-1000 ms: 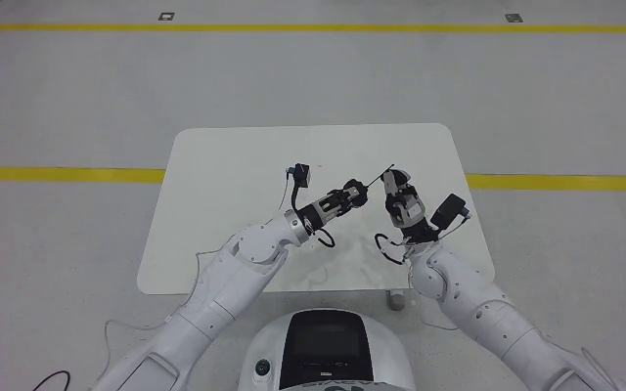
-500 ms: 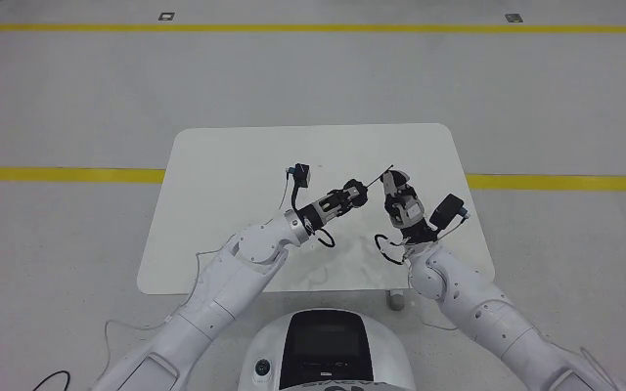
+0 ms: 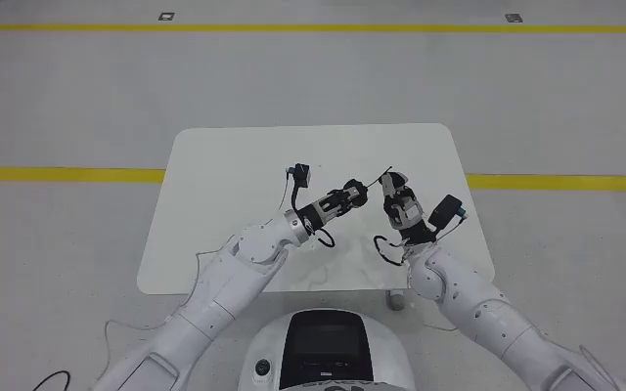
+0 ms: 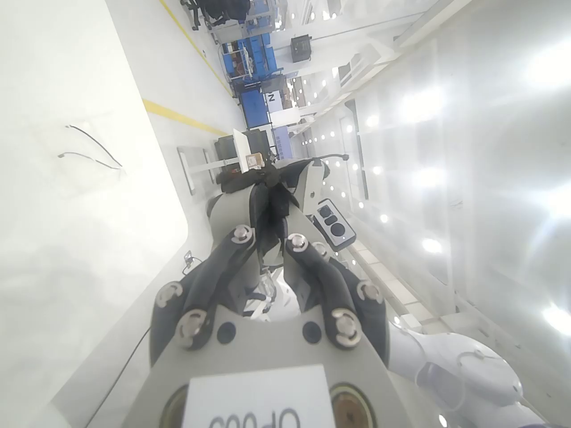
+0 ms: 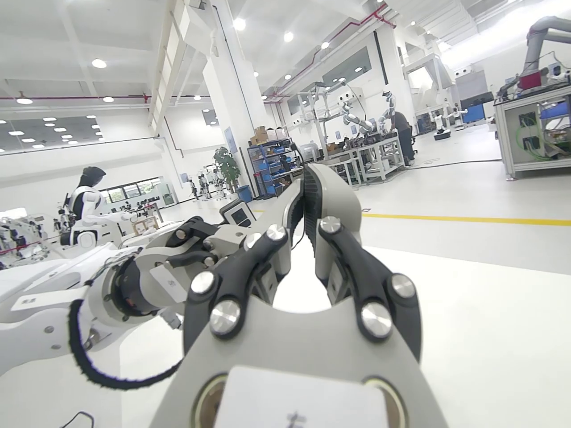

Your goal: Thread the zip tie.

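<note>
A thin black zip tie (image 3: 379, 175) spans the short gap between my two grippers, held above the right middle of the white table (image 3: 225, 186). My left gripper (image 3: 362, 185) is shut on one end, and its closed fingertips (image 4: 267, 180) have a dark bit pinched at the tip. My right gripper (image 3: 389, 179) is shut on the other end, its ribbed pads (image 5: 305, 180) pressed together; the tie's tip pokes out past them toward the table's far side. The two grippers face each other, almost touching.
Two thin dark strands (image 4: 91, 146) lie loose on the table. The table's rounded corner and edge (image 4: 178, 220) lie well away from the left gripper. Around the table is open floor with yellow lines (image 3: 78, 175).
The right gripper has barely moved. Both stay shut on the tie; nothing else has moved.
</note>
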You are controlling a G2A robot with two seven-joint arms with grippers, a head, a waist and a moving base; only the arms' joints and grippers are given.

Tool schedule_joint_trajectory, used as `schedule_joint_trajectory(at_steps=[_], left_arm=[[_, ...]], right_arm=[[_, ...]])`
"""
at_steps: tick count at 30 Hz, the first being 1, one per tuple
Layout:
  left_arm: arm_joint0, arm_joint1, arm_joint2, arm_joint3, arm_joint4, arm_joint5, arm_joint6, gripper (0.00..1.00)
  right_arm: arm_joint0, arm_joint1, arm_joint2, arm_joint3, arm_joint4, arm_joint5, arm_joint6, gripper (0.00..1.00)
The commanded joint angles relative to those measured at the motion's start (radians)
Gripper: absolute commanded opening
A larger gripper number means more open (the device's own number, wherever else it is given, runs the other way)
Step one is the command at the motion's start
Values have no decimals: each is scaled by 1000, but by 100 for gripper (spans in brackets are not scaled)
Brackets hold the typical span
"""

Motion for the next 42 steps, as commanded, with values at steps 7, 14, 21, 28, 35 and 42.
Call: schedule_joint_trajectory(at_steps=[7, 14, 21, 28, 35, 42], left_arm=[[0, 0, 0, 0, 0, 0, 0, 0], [0, 0, 0, 0, 0, 0, 0, 0], [0, 0, 0, 0, 0, 0, 0, 0], [0, 0, 0, 0, 0, 0, 0, 0], [0, 0, 0, 0, 0, 0, 0, 0], [0, 0, 0, 0, 0, 0, 0, 0]], right_arm=[[16, 11, -33, -6, 17, 0, -8, 0], [31, 19, -66, -8, 45, 0, -1, 0], [49, 26, -94, -13, 64, 0, -33, 0], [65, 38, -129, -20, 94, 0, -26, 0], [85, 42, -167, -15, 134, 0, -13, 0], [102, 46, -198, -15, 177, 0, -26, 0]])
